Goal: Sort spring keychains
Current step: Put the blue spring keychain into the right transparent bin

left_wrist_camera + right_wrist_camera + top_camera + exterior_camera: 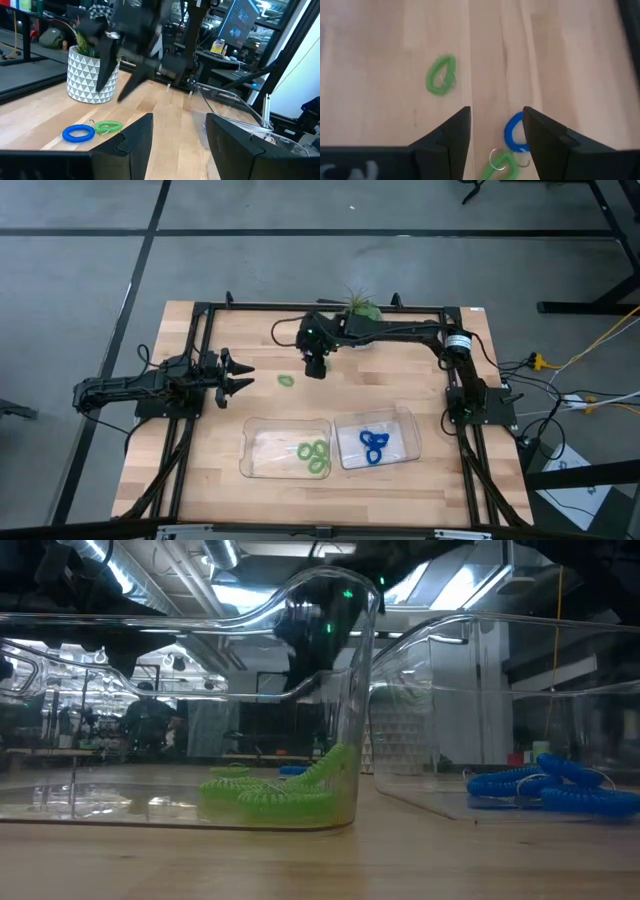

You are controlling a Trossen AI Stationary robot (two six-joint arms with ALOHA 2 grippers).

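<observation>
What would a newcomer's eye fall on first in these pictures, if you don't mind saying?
Probably the two clear trays near the table's front edge: the left tray holds green keychains, the right tray blue keychains. Next, the right gripper hangs with open jaws near the potted plant, over a loose blue keychain, with a loose green keychain beside it. The left gripper waits, open, at the left side.

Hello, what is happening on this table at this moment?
The robot is sorting spring keychains by colour. The right gripper hovers open above a blue keychain on the table; two green ones lie loose nearby. The trays already hold green keychains and blue keychains. The left gripper waits open at the left side.
</observation>
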